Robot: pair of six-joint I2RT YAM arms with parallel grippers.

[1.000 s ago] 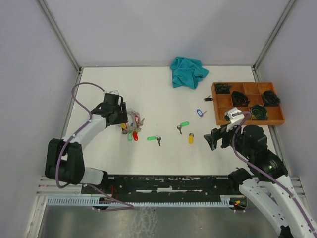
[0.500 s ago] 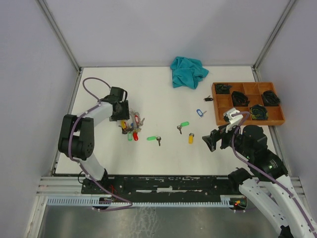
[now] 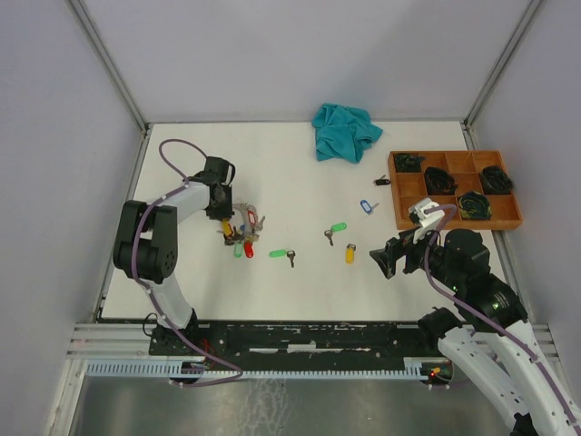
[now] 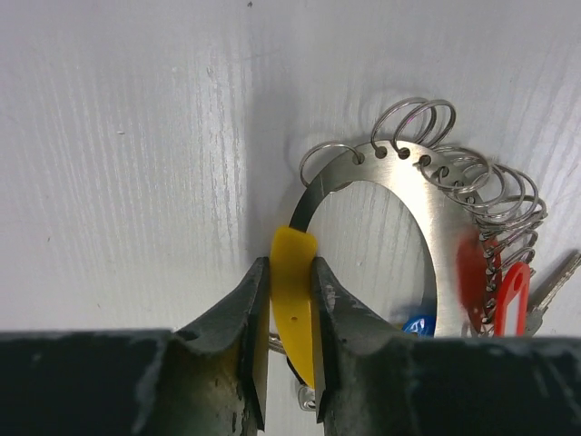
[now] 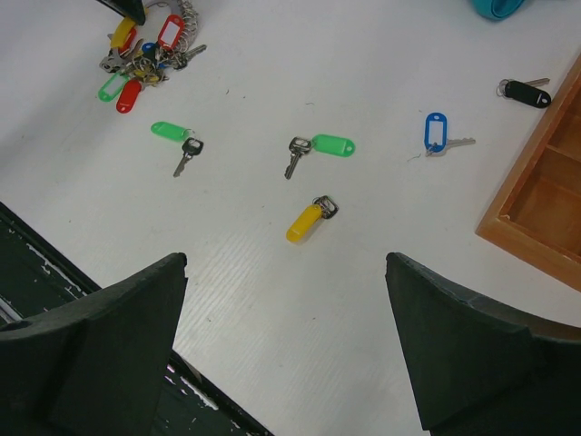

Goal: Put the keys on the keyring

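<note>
Left gripper [image 4: 290, 265] is clamped on the yellow tag [image 4: 292, 313], which overlaps the band of the keyring [image 4: 442, 238]; whether the band itself is pinched cannot be told. The keyring lies flat near the left edge of the table [image 3: 300, 173], mid-depth, with bunched keys [image 5: 136, 65] on it. Right gripper [image 5: 286, 263] hangs with jaws wide apart, holding nothing, over the near right of the table. Judged step: securing the bunch by that tag. Recommended: pinch square on the tag's flat faces and lift slowly, since the plastic looks slick and the hanging bunch could twist free. Only the left wrist view shows the grip and the ring's punched holes. The right wrist view best resolves the five loose keys [image 5: 332, 145] mid-table.
</note>
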